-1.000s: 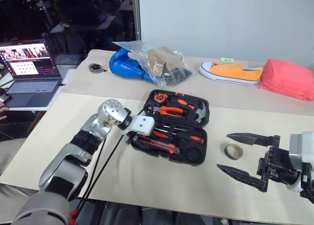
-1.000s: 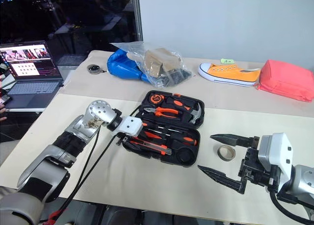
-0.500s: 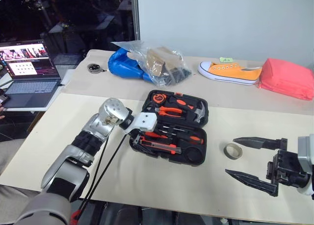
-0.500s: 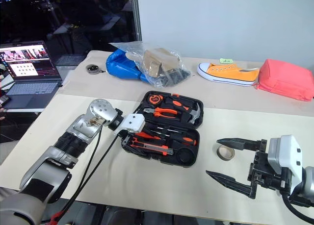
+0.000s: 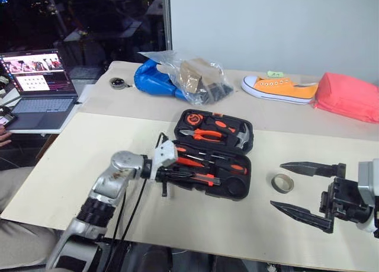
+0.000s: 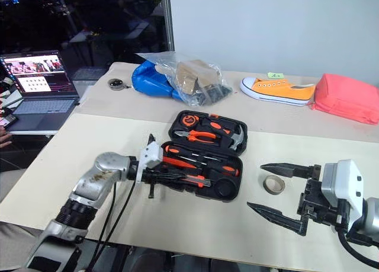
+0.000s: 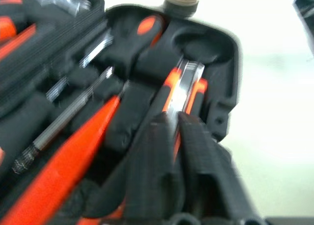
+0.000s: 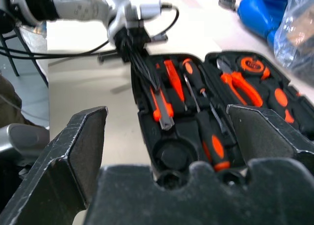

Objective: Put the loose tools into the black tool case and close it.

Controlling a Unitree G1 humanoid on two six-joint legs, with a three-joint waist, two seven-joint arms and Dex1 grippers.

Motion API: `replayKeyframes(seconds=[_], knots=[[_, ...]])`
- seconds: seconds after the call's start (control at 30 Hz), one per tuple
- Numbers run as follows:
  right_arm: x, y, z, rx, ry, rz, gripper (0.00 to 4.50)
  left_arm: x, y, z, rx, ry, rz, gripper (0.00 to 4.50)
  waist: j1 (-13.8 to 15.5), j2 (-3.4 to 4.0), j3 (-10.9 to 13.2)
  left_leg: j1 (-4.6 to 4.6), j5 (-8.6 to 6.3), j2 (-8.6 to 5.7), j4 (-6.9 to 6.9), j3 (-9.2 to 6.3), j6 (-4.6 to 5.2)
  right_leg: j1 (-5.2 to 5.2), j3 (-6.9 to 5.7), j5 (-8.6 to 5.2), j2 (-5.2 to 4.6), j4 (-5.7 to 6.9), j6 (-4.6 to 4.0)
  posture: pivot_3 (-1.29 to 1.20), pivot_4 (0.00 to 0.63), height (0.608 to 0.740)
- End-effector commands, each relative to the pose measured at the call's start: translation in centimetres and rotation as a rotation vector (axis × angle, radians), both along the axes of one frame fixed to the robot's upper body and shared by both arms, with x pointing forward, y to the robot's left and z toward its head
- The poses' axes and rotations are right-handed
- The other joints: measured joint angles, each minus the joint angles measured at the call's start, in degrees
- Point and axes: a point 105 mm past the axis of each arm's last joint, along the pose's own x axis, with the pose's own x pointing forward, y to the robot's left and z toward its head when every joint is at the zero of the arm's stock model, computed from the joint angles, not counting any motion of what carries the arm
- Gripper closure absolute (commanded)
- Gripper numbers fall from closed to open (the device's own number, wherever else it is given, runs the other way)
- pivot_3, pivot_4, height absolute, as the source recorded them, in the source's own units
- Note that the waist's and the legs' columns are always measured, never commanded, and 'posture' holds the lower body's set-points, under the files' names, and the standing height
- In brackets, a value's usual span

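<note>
Open black tool case [image 8: 147, 107]; left gripper [image 8: 142, 70] over utility knife [image 8: 162, 110]

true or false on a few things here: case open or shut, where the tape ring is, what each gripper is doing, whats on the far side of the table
1. The black moulded-plastic tool case is closed and latched. False: it lies open, with tools in its recesses.
2. The small grey tape ring lies on the table outside the case. True.
3. The right gripper is shut on the tape ring. False: its fingers stand wide apart, short of the ring.
4. The left gripper is shut, over the case's near half by the orange-and-black utility knife. True.
5. An orange canvas sneaker lies on the far side of the table. True.
</note>
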Motion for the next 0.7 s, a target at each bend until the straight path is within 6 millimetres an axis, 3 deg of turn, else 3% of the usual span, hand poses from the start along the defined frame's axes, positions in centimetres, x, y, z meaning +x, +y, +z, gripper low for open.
replayKeyframes(seconds=[0.03, 0.1, 0.2, 0.43, 0.5, 0.63, 0.7], knots=[[-0.2, 0.3, 0.5, -0.012, -0.004, 0.022, 0.00, 0.2, 1.3, -3.1, 0.135, 0.012, 0.032, 4.47, 0.0, -0.02, -0.1, 0.04, 0.00, 0.00, 0.00, 0.01, 0.00, 0.04, 0.02, 0.00, 0.00, -0.01, 0.00, 0.00, 0.150, 0.740], [-0.3, 0.3, 0.6, -0.015, -0.002, 0.023, 0.00, -0.4, 2.0, -4.1, 0.172, 0.050, 0.015, 4.47, 0.0, 0.15, -0.2, 0.14, 0.00, 0.00, 0.02, 0.02, 0.00, 0.20, 0.02, 0.00, -0.03, -0.03, 0.00, 0.00, 0.150, 0.740], [-0.5, 0.4, 0.5, -0.015, 0.012, 0.024, 0.00, -0.7, 1.8, -3.4, 0.088, 0.135, 0.029, 4.47, -0.6, 0.23, -0.2, 0.42, -0.01, 0.05, -0.01, 0.06, 0.00, 0.46, 0.05, -0.03, -0.06, -0.03, -0.02, 0.00, 0.150, 0.740], [-0.9, 0.8, 0.1, 0.003, 0.022, 0.023, 0.00, -0.2, -0.3, 3.8, -0.268, 0.196, 0.006, 4.47, -0.6, 0.27, -0.2, 0.39, 0.00, 0.12, 0.00, 0.06, 0.00, 0.45, 0.02, -0.28, -0.04, -0.04, 0.33, 0.00, 0.150, 0.740], [-0.9, 0.8, 0.1, 0.007, 0.021, 0.022, 0.00, 0.4, -0.3, 4.6, -0.288, 0.184, 0.041, 4.47, -0.6, 0.27, -0.2, 0.28, 0.00, 0.10, 0.01, 0.04, 0.00, 0.38, 0.02, -0.28, -0.04, -0.04, 0.33, 0.00, 0.150, 0.740], [-0.9, 0.9, -0.1, 0.012, 0.018, 0.019, 0.00, 1.8, 0.1, 2.7, -0.167, 0.149, 0.145, 4.47, -0.6, 0.26, -0.2, 0.11, -0.02, -0.03, -0.01, 0.00, 0.01, 0.29, 0.03, -0.21, -0.06, -0.15, 0.22, 0.00, 0.150, 0.740], [-0.9, 1.0, -0.1, 0.014, 0.016, 0.019, 0.00, 1.6, 0.3, 1.0, -0.079, 0.137, 0.145, 4.47, -0.6, 0.26, -0.2, 0.09, -0.04, -0.09, -0.03, 0.00, 0.04, 0.28, 0.03, -0.18, -0.14, -0.16, 0.15, 0.00, 0.150, 0.740]])
